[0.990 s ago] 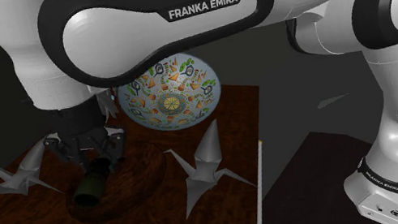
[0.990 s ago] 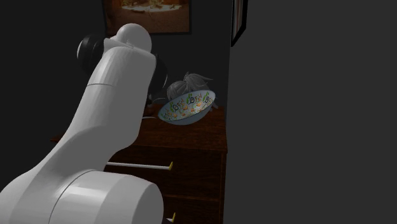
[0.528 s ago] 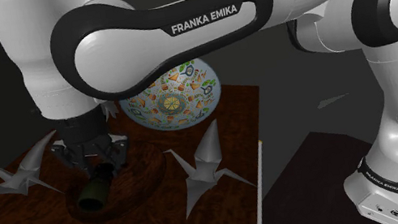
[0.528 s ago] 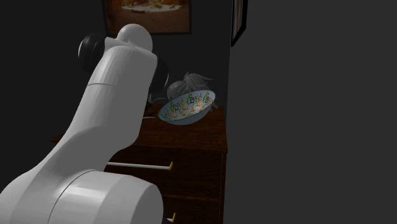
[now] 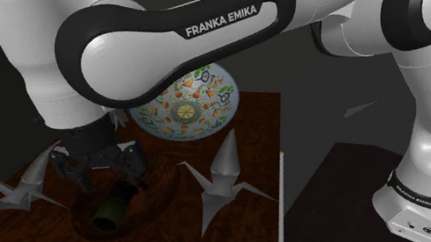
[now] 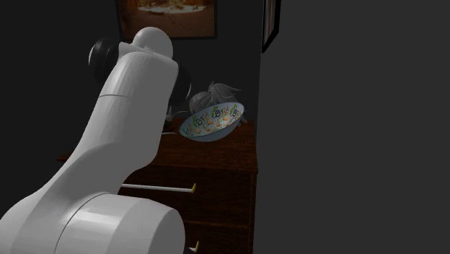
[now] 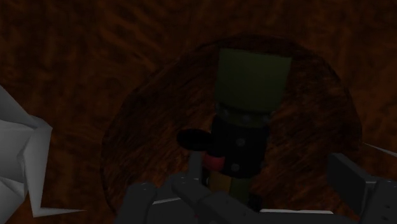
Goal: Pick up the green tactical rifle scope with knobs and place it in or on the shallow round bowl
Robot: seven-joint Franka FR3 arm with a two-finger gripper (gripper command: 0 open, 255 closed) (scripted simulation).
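The scope (image 5: 113, 209), olive green with a black knobbed middle, lies inside the shallow dark brown bowl (image 5: 156, 192) on the wooden top. Just above it my gripper (image 5: 99, 168) is open, its fingers spread to either side and touching nothing. In the wrist view the scope (image 7: 252, 81) stretches away from the gripper (image 7: 248, 191) across the brown bowl (image 7: 156, 130). Its black knob section sits between the parted fingertips (image 7: 348, 176) without being clasped.
A colourful patterned bowl (image 5: 187, 103) stands tilted behind the brown one and appears as the patterned bowl (image 6: 213, 121). Grey paper cranes (image 5: 220, 181) (image 5: 18, 189) flank the brown bowl; one crane (image 7: 19, 153) is close beside it. A pale rod (image 5: 282, 203) lies along the wooden top's edge.
The gripper came down a little with the scope, then its fingers spread and let the scope go. The scope now rests in the brown bowl.
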